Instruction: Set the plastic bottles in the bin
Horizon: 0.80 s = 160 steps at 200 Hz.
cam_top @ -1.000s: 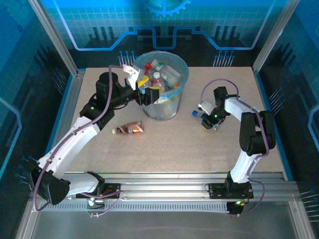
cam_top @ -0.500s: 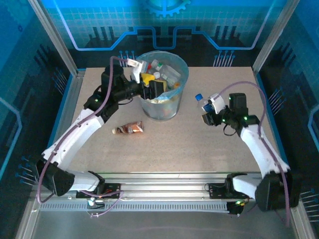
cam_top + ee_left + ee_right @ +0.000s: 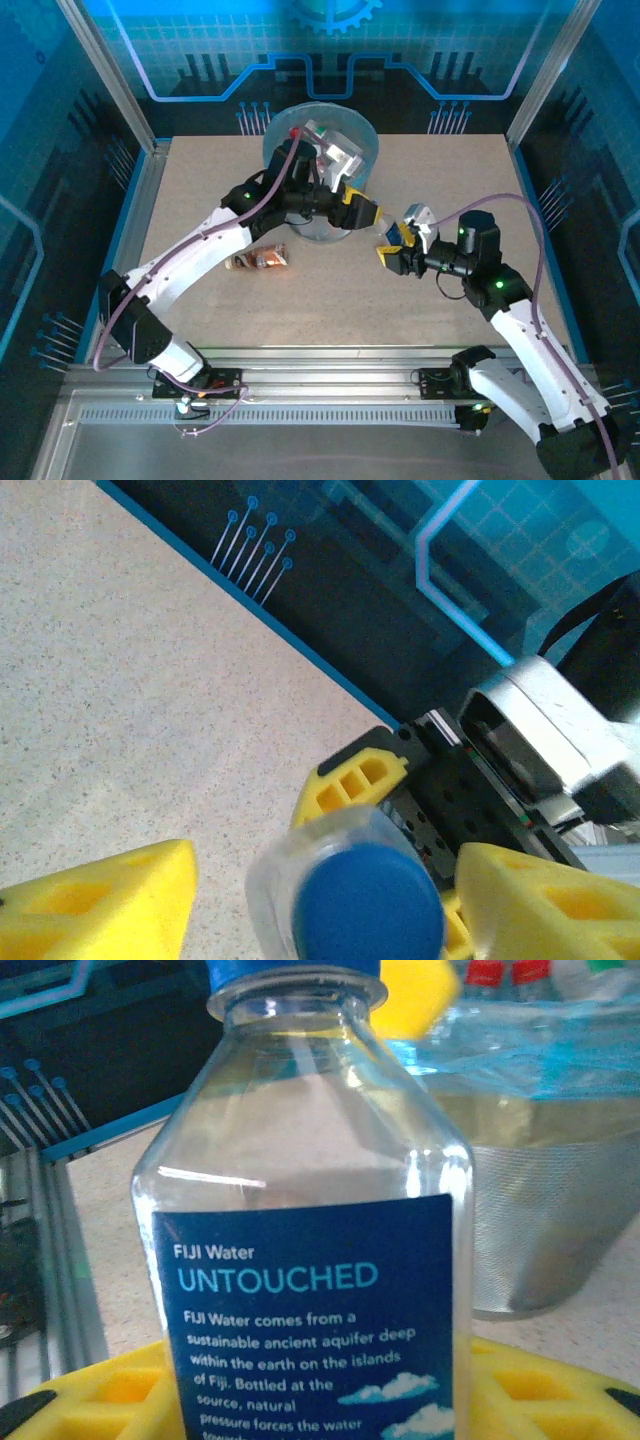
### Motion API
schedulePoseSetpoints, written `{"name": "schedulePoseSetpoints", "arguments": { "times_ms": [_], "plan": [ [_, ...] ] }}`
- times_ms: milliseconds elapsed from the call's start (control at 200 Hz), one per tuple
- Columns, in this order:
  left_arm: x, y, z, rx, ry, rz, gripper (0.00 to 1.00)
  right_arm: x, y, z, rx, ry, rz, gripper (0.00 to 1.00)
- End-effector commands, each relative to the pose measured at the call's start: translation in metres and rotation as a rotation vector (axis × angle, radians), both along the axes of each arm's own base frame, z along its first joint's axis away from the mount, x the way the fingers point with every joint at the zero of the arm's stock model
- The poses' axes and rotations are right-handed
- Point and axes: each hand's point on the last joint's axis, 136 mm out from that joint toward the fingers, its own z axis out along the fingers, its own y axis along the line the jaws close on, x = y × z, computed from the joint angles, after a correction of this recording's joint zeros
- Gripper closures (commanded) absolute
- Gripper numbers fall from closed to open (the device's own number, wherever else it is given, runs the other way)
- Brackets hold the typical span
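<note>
A clear bottle with a blue label and blue cap is held tilted in my right gripper, which is shut on it just right of the bin's foot. In the top view the bottle sits above the right gripper. My left gripper reaches across the front of the bin and meets the bottle from the left. In the left wrist view its yellow fingers stand open on either side of the blue cap, with gaps on both sides. A brown-labelled bottle lies on the table, left of the bin's front.
The left arm hides much of the bin from above. In the right wrist view the bin's translucent wall rises close behind the bottle, with red-capped bottles inside. Metal frame posts and blue panels wall the table.
My left arm has swung from the bin's left rim across its front to the right. My right arm has lifted the blue-labelled bottle and carried it left toward the bin.
</note>
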Motion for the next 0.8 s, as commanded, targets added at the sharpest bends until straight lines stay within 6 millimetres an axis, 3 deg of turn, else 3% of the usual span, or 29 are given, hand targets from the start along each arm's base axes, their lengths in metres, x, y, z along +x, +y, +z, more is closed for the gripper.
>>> {"name": "schedulePoseSetpoints", "arguments": {
  "times_ms": [0,340,585,795],
  "plan": [
    [-0.007,-0.001,0.014,-0.017,0.020,-0.025,0.39,-0.002,0.012,0.015,0.030,-0.033,0.046,0.47],
    [-0.012,0.009,0.019,0.012,-0.014,-0.010,0.58,0.003,0.021,0.015,0.004,-0.032,0.040,0.47],
    [-0.012,0.013,0.015,0.023,-0.017,0.008,0.61,0.007,0.018,0.013,-0.004,-0.028,0.005,0.47],
    [-0.012,0.015,0.017,0.023,-0.032,0.023,0.80,0.007,0.019,0.014,0.002,-0.028,0.002,0.46]
  ]
}}
